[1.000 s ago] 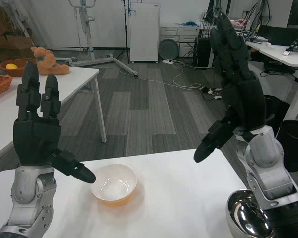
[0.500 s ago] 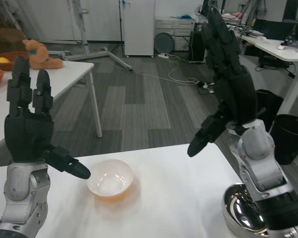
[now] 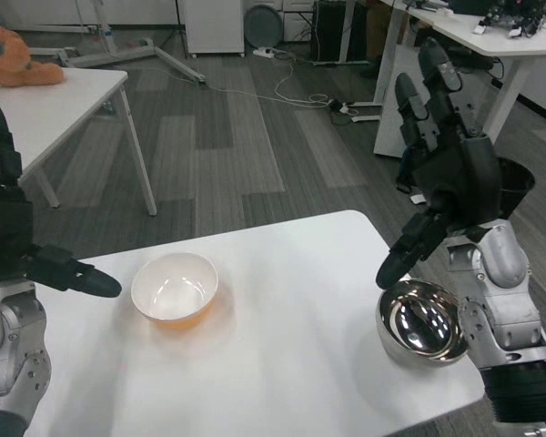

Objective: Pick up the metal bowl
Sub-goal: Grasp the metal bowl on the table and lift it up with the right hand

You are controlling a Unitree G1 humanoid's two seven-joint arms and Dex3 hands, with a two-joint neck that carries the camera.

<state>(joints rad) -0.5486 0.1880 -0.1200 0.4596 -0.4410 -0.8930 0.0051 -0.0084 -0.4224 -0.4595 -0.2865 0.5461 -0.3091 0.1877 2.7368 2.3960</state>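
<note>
One shiny round metal bowl (image 3: 422,322) stands at the lower right of the frame, near the right edge of the white table (image 3: 282,364). One round white bowl with an orange underside (image 3: 175,289) sits at centre left. The right hand (image 3: 444,168), black with fingers spread and empty, is raised above the metal bowl, its thumb pointing down just over the rim. The left hand (image 3: 14,241), at the left edge, is likewise spread and holds nothing. One orange plush toy (image 3: 14,55) lies on a second white table (image 3: 59,100), upper left.
</note>
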